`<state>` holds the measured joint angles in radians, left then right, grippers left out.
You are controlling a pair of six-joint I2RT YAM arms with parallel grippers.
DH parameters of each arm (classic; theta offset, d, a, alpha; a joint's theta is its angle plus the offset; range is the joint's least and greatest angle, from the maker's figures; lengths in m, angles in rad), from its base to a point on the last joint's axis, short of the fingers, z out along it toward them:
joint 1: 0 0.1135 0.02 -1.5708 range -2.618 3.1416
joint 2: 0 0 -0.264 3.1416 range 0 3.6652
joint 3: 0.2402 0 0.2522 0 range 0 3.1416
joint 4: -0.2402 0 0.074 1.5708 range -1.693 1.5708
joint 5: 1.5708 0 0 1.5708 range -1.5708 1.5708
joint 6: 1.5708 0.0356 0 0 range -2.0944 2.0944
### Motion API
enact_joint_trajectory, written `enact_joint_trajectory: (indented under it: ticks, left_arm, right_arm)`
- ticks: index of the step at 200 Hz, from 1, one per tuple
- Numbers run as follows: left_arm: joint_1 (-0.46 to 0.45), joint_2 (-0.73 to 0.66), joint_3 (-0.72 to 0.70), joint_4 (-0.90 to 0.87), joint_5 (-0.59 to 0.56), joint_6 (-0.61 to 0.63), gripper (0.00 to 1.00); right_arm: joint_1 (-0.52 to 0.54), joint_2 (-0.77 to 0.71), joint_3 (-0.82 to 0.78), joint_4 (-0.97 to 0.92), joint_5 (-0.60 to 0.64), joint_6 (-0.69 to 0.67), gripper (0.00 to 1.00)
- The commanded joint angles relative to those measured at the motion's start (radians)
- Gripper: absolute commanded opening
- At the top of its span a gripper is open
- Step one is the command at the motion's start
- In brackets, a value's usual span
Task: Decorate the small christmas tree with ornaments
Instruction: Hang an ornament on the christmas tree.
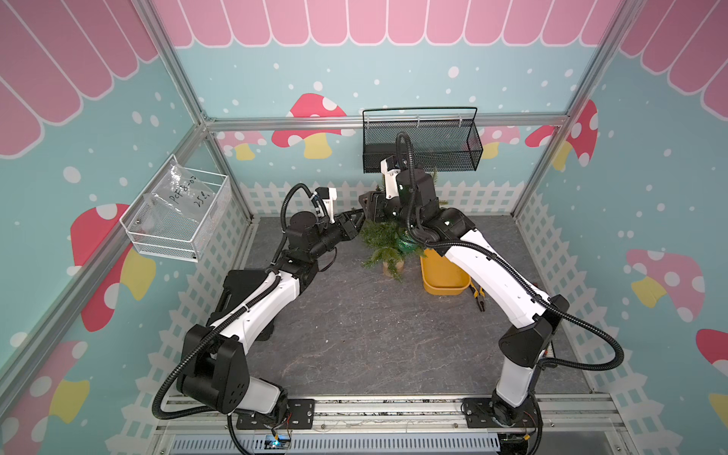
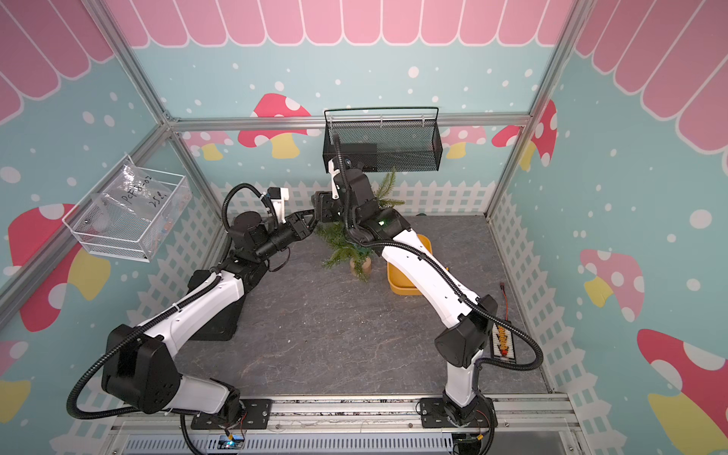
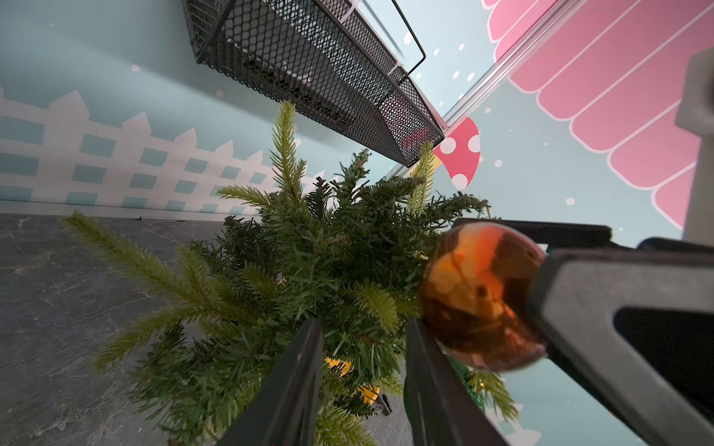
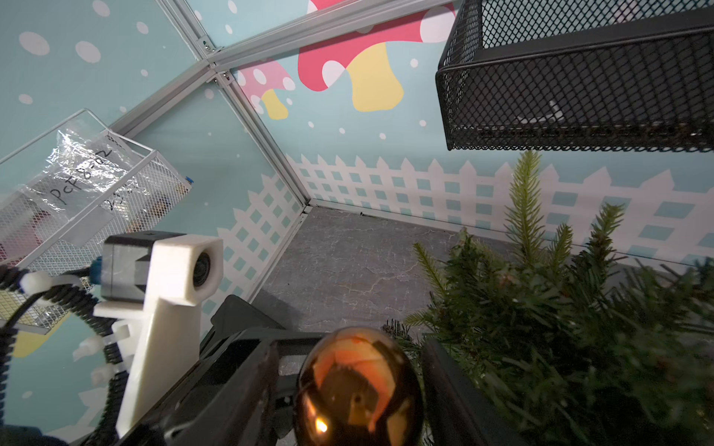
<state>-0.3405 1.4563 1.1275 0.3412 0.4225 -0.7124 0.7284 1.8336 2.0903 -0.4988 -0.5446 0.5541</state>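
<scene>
Nearest the wrist cameras, the right end effector (image 4: 351,347) is bracketing the copper bauble (image 4: 355,390), its jaws standing about the ball's width apart. Whether they are pinching it or merely surrounding it, I cannot tell. Just beside it, the left end effector (image 3: 365,328) is standing partly open and gripping nothing, with needles poking between its fingers. The bauble is touching the outer needles of the small christmas tree (image 1: 382,240), high on the flank facing the left arm. The tree is therefore lying beside the ball, and the right arm is the nearer one. The trunk is standing upright on the surface (image 1: 354,335). A glittery green bauble (image 1: 407,244) is showing at the foliage's edge. Farther back, the black mesh basket (image 1: 433,145) is hanging on the wall.
</scene>
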Motion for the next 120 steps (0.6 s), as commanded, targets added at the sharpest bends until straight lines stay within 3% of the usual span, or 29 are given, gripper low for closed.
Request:
enact_joint_trajectory:
  ticks: [1,120]
  left_arm:
    - [0.006,-0.032,-0.018,0.016,-0.005,-0.014,0.4]
    - [0.008,-0.128,-0.146,0.018,-0.033,-0.034,0.39]
  right_arm:
    - [0.007,-0.015,0.03,0.006,-0.005,-0.012,0.61]
    - [0.008,-0.114,-0.002,0.002,-0.006,-0.05,0.61]
